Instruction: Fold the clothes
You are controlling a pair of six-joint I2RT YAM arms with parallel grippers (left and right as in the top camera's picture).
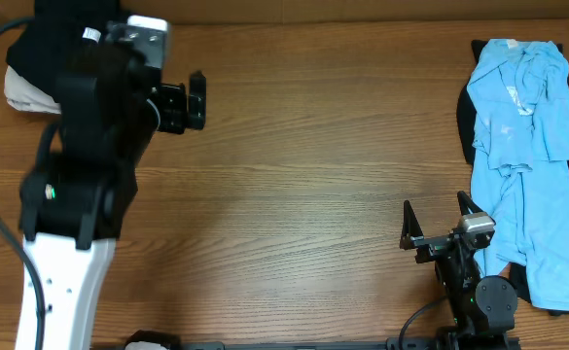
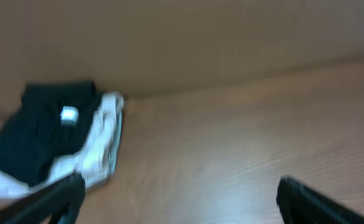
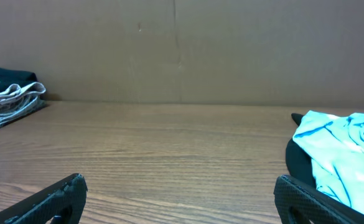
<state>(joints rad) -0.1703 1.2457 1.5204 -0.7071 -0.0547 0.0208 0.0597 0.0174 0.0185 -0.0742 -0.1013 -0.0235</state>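
Note:
Of the clothes, a light blue shirt (image 1: 522, 146) lies crumpled on a black garment (image 1: 465, 122) at the table's right edge; the right wrist view shows the shirt (image 3: 346, 149) beside my right finger. A folded black garment (image 1: 33, 47) with a small white label rests on a folded beige one (image 1: 21, 94) at the far left corner, also in the left wrist view as black garment (image 2: 35, 134) and beige one (image 2: 101, 146). My left gripper (image 1: 195, 101) hangs open over bare wood right of that stack. My right gripper (image 1: 438, 219) stands open just left of the blue shirt, holding nothing.
A brown cardboard wall (image 3: 182, 50) closes off the table's far side. The wooden table (image 1: 313, 175) stretches between the two clothes piles. The left arm's white link is raised at the front left.

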